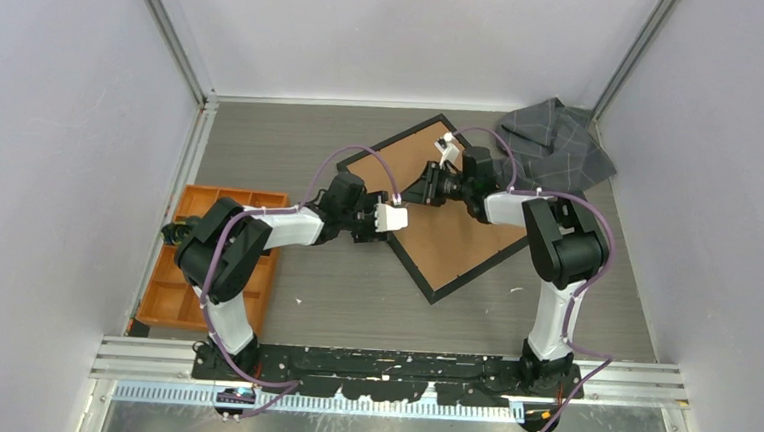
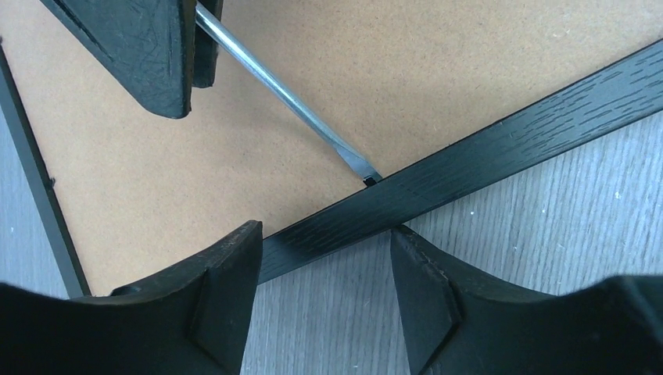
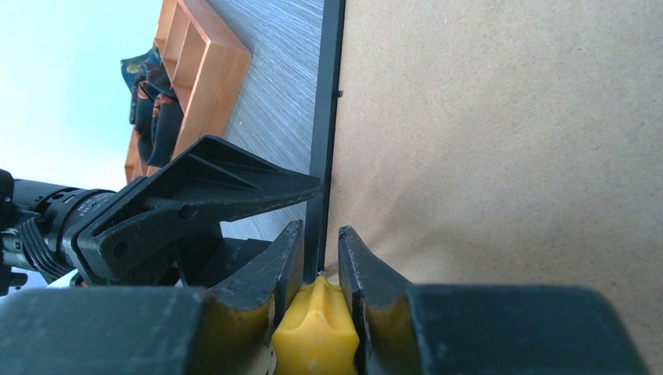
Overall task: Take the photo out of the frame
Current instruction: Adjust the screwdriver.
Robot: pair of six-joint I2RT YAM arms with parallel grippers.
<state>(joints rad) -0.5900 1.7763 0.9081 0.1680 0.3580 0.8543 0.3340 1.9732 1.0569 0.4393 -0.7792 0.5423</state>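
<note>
- Frame [image 1: 461, 251] lies face down on the table, brown board back up. The photo is hidden and cannot be seen from any angle, presumably under that board.
- Right tool [image 3: 322, 238] is clenched on a screwdriver [image 2: 289, 109], its yellow handle wedged between the fingers. The blade tip sits against the inner edge of the frame's black rail, at what looks like a small retaining tab.
- Left tool [image 2: 324, 234] straddles that same rail, fingers apart with a tip meeting each edge. This reads as a steadying pinch on the frame, though firm contact is hard to confirm.

Risks from here:
- The blade could skid off the tab. It lies at a shallow angle, so a hard push may send it across the board and score it.
- If the blade digs under the board, it may crease or scratch the print below.
- If the left hold is loose, the pry may slide or tip the frame instead of moving the tab.
- Both tools work the same stretch of rail, so a slipping blade heads towards the left fingers.

Containers:
- An orange compartment tray [image 1: 234, 195] stands well left of the frame. A dark bundle [image 3: 152, 101] sits in the tray's left end, and I cannot tell what it is. The arm covers some of the compartments.
- A grey cloth [image 1: 558, 142] is crumpled just beyond the frame's far right corner.
</note>
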